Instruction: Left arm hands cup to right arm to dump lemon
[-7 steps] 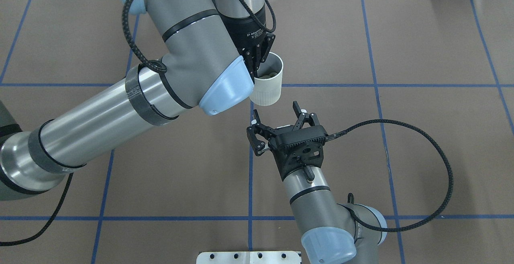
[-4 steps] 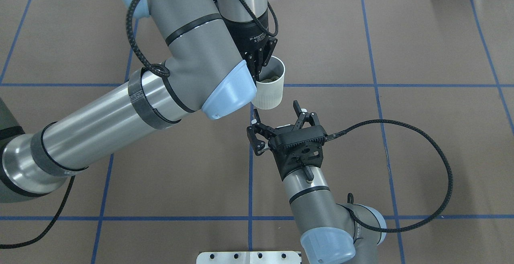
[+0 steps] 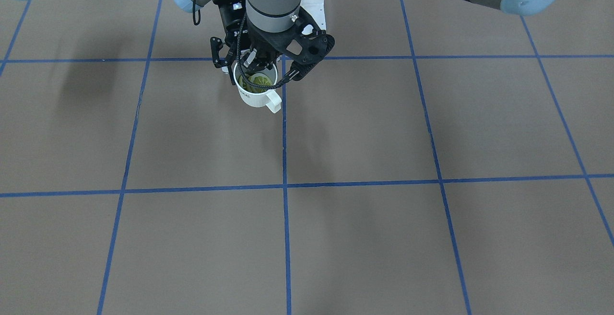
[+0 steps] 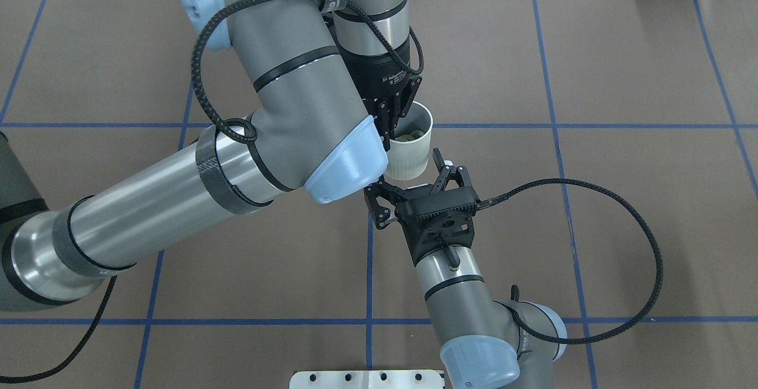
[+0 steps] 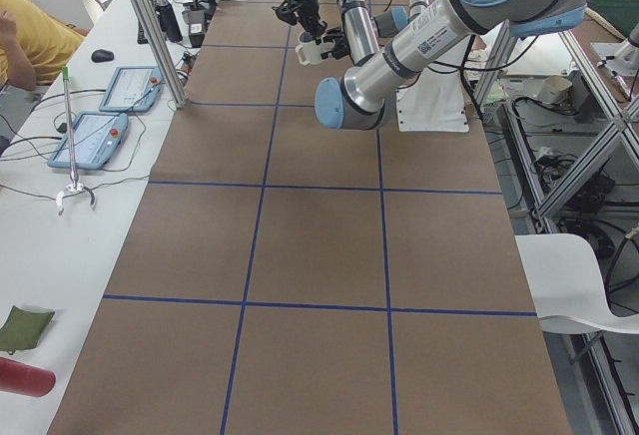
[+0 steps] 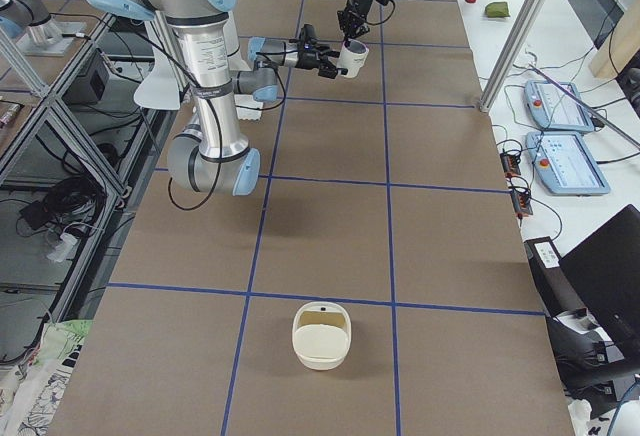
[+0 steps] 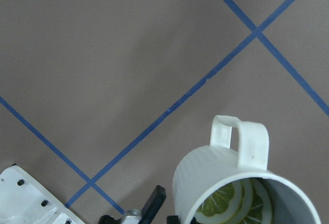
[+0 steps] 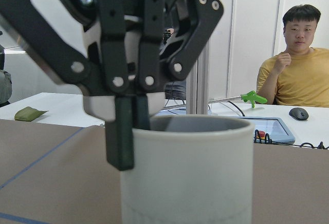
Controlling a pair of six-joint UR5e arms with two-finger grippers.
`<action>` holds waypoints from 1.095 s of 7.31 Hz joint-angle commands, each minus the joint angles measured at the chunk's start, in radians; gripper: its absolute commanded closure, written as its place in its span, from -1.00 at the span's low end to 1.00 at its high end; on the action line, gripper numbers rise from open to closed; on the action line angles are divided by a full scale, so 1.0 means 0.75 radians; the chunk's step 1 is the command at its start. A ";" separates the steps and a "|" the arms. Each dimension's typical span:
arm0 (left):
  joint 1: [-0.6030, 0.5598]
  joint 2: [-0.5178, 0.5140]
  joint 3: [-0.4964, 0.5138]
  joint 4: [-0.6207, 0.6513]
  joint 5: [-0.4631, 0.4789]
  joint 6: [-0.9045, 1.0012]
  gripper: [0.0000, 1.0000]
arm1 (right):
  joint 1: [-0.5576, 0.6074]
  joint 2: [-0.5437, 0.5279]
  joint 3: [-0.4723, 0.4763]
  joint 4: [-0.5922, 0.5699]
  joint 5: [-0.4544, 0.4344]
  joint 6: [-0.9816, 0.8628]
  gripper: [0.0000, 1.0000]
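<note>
Left gripper (image 4: 392, 121) pinched the cup (image 4: 408, 157) by its rim, lemon (image 3: 258, 83) inside; right gripper (image 4: 408, 171) gaped wide at its near side — best straddle the wall squarely before closing.

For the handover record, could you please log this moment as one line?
left gripper: shut on rim of white mug | mug: upright, lemon slices inside | right gripper: open, facing mug

Silver-grey arms (image 4: 148, 199), pale-blue joint caps (image 4: 346, 161), black braided cables (image 4: 562, 181).
</note>
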 commanded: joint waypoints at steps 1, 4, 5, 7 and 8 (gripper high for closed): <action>0.011 0.002 -0.018 0.000 0.000 -0.017 1.00 | 0.000 0.003 -0.004 0.003 0.000 0.001 -1.00; 0.018 0.002 -0.022 0.014 0.000 -0.019 1.00 | 0.002 0.001 -0.004 0.005 0.000 -0.001 -1.00; 0.018 0.004 -0.026 0.014 0.000 -0.019 1.00 | 0.000 0.001 -0.004 0.005 0.000 -0.001 -1.00; 0.022 0.002 -0.026 0.016 0.000 -0.019 1.00 | 0.000 0.001 -0.006 0.005 0.000 -0.001 -0.99; 0.020 0.000 -0.026 0.014 0.000 -0.019 1.00 | 0.000 -0.003 -0.006 0.005 0.000 0.001 -0.88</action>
